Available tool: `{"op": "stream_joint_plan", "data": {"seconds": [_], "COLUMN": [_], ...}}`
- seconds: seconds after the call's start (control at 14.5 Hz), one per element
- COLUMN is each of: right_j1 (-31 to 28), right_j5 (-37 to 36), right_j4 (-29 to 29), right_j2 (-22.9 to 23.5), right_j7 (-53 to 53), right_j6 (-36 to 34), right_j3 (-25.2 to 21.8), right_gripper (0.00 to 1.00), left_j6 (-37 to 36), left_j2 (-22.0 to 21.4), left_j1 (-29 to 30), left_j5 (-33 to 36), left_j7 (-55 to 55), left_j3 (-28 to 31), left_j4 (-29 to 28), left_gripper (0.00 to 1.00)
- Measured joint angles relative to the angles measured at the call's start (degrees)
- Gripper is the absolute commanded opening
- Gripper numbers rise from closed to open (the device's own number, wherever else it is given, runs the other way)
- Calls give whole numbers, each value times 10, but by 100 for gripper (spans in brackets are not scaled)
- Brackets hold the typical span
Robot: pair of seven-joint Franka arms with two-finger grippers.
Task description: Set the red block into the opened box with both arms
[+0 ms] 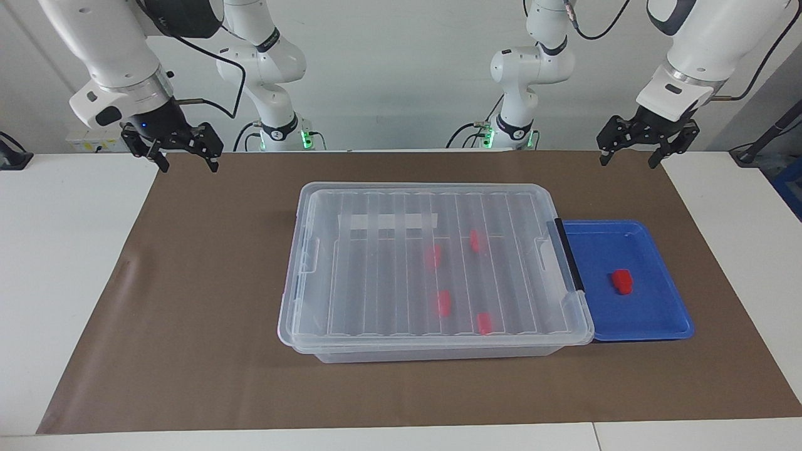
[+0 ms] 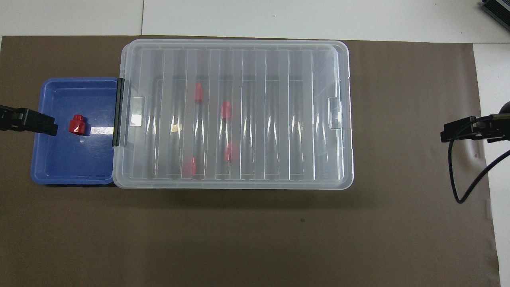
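1. One red block (image 1: 622, 281) lies in the blue tray (image 1: 664, 322), which sits against the box's black-handled end, toward the left arm's end of the table.
2. Four more red blocks (image 1: 443, 302) show through the ribbed lid (image 1: 376, 263) that covers the clear box (image 1: 432, 354).
3. Left gripper (image 1: 630, 155) hangs with fingers spread and empty over the blue tray's outer edge.
4. Right gripper (image 1: 188, 161) hangs likewise, spread and empty, over the mat's edge at its own end.
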Motion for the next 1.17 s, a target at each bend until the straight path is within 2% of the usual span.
{"op": "stream_joint_plan", "data": {"seconds": [0.48, 0.89, 1.03, 1.17], "right_j1": [52, 120, 129, 130], "right_j5": [22, 53, 54, 54], "right_j4": [-67, -71, -70, -68], "right_j2": [19, 123, 151, 158], "right_j7": [11, 79, 90, 90], "right_j6": [147, 293, 317, 321], "right_j3": [2, 4, 4, 4], "right_gripper": [100, 100, 100, 100], "left_j6": [0, 0, 0, 0], "left_j2": [0, 0, 0, 0], "left_j1": [0, 0, 0, 0], "left_j5": [0, 0, 0, 0], "left_j7": [0, 0, 0, 0], "left_j3": [0, 0, 0, 1], "left_j4": [0, 0, 0, 0], "left_gripper": [100, 100, 100, 100]}}
